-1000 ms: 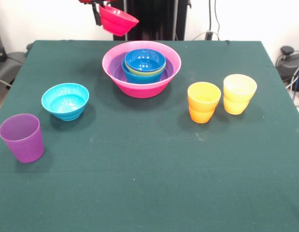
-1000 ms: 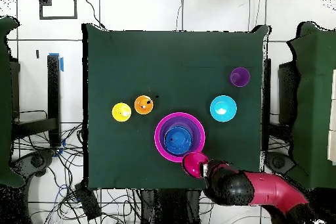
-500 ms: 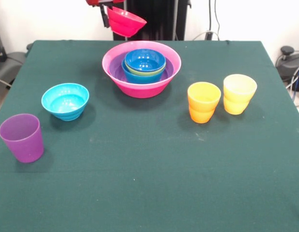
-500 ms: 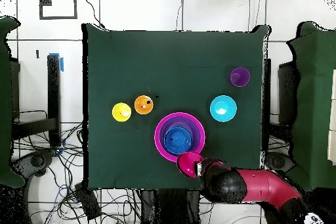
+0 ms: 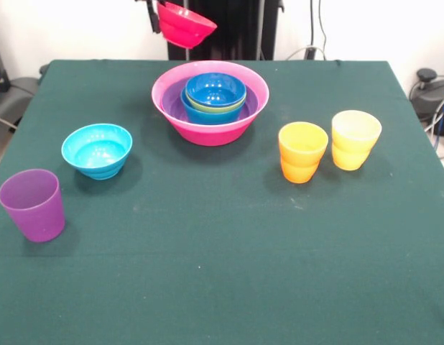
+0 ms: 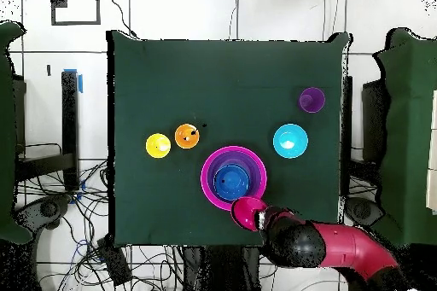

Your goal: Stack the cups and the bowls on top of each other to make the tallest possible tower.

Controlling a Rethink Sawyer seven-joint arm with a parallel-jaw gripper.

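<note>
My gripper (image 5: 159,16) is shut on the rim of the small red-pink bowl (image 5: 186,26), which hangs tilted in the air just behind the tower. The tower is a big hot-pink bowl (image 5: 207,131) with purple, blue and lime green bowls nested in it and a dark blue bowl (image 5: 215,89) on top. From overhead, the red-pink bowl (image 6: 247,212) sits at the hot-pink bowl's (image 6: 207,177) edge nearest the gripper (image 6: 261,216). A cyan bowl (image 5: 97,149), a purple cup (image 5: 33,205), an orange cup (image 5: 302,152) and a yellow cup (image 5: 355,139) stand apart on the cloth.
The dark green cloth table (image 5: 222,273) carries everything. Overhead, the cyan bowl (image 6: 290,141) and purple cup (image 6: 311,100) lie right of the pile, the orange cup (image 6: 187,136) and yellow cup (image 6: 158,146) left. The red arm (image 6: 341,249) comes in from the lower right.
The gripper has carried the red-pink bowl sideways towards the tower and a little higher. Everything on the table has stayed put.
</note>
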